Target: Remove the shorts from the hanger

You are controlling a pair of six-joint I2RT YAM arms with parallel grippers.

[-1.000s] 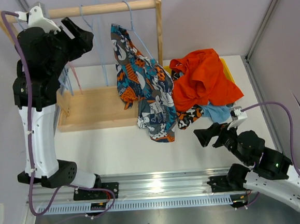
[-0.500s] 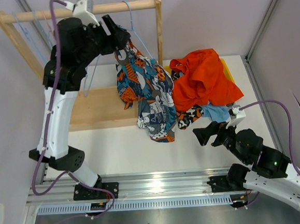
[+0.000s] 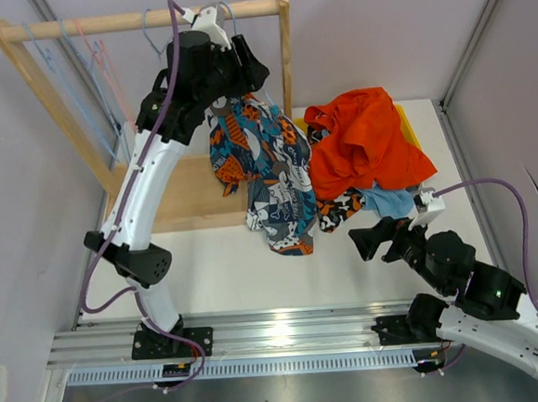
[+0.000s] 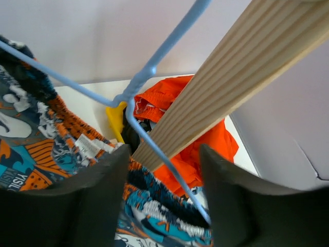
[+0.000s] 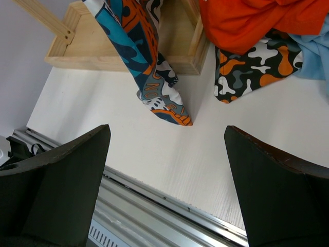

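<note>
patterned shorts [image 4: 46,149] just below parted left jaws

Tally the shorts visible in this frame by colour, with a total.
Blue-orange-white patterned shorts: 1
Red-orange shorts: 1
Orange-black-white camouflage shorts: 1
Light blue shorts: 1
Total: 4 plainly in view
</note>
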